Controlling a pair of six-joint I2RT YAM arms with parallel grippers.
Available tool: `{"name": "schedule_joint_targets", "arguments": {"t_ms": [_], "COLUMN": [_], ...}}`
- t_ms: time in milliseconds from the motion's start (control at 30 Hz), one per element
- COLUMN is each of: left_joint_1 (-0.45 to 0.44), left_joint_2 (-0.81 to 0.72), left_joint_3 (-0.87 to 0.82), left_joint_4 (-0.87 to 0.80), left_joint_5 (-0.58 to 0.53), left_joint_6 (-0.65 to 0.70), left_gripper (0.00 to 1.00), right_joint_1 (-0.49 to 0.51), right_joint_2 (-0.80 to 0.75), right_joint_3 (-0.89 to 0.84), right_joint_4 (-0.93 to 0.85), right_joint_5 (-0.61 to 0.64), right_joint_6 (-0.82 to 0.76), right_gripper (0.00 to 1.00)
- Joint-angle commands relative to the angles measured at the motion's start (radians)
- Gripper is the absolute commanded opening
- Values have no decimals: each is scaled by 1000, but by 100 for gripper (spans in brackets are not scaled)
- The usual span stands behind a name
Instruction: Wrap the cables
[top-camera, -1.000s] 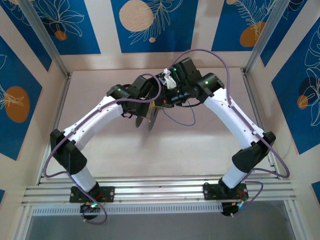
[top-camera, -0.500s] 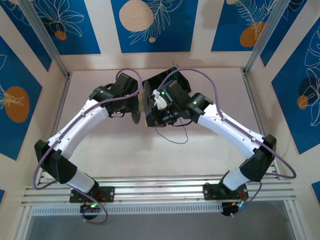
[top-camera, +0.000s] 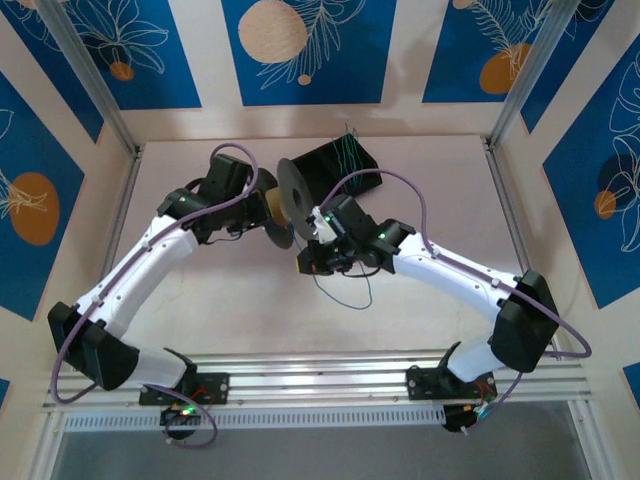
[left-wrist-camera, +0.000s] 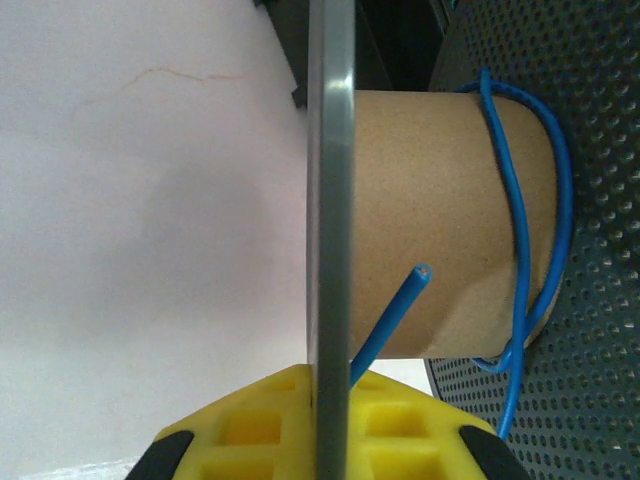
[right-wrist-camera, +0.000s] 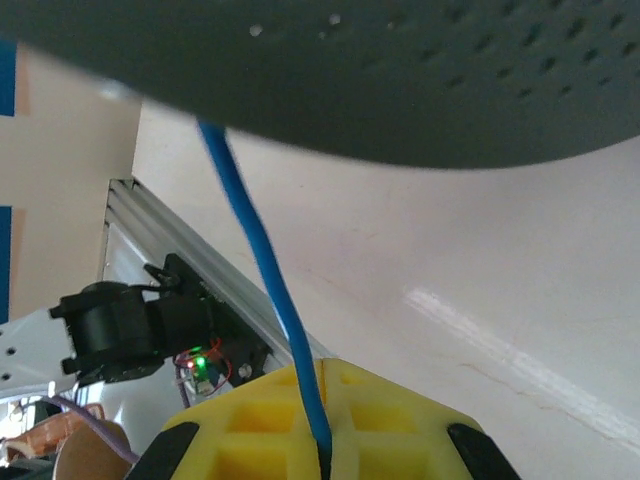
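1. Rail (top-camera: 320, 385): aluminium, along the table (top-camera: 200, 290) edge at 6 o'clock, carrying both arm bases.

2. Blue cable (top-camera: 343, 291): the slack part lies as a thin loop on the table, at 6 o'clock of the right gripper (top-camera: 312, 260). In the right wrist view, the blue cable (right-wrist-camera: 262, 255) rises from between the yellow fingers (right-wrist-camera: 250, 430) to the dark perforated disc overhead.

3. Right gripper (right-wrist-camera: 322, 400): near table centre, jaws together, pinching the blue cable.

4. Left gripper (top-camera: 262, 215): at 10 o'clock of the right gripper. In the left wrist view, the left gripper (left-wrist-camera: 330, 400) has its jaws clamped on the spool's thin grey rim.

5. Spool (top-camera: 285, 198): on edge between the 2 grippers. The spool (left-wrist-camera: 440, 220) has a cardboard core, and the blue cable (left-wrist-camera: 520, 250) is looped round it beside the perforated disc, cut end sticking free.

6. Black box (top-camera: 325, 165): at the table's 12 o'clock, with green cables (top-camera: 348, 146) on top.
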Motion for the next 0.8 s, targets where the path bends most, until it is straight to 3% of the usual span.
{"name": "schedule_joint_targets", "arguments": {"t_ms": [0,467,767], "left_joint_1": [34,36,35], "left_joint_2": [-75,-111,-155], "left_joint_3": [-10,-68,-107], "left_joint_4": [255,332,382], "left_joint_5": [17,83,238], "left_joint_6": [-86,-133,-174], "left_gripper": [0,0,0], "right_joint_1": [20,32,-58], "right_joint_2": [2,-47,-66], "right_joint_3": [-60,-96,-186], "right_joint_4": [-9,60,55], "right_joint_5": [-7,53,96], "right_joint_6": [37,-7,22], "right_gripper": [0,0,0]}}
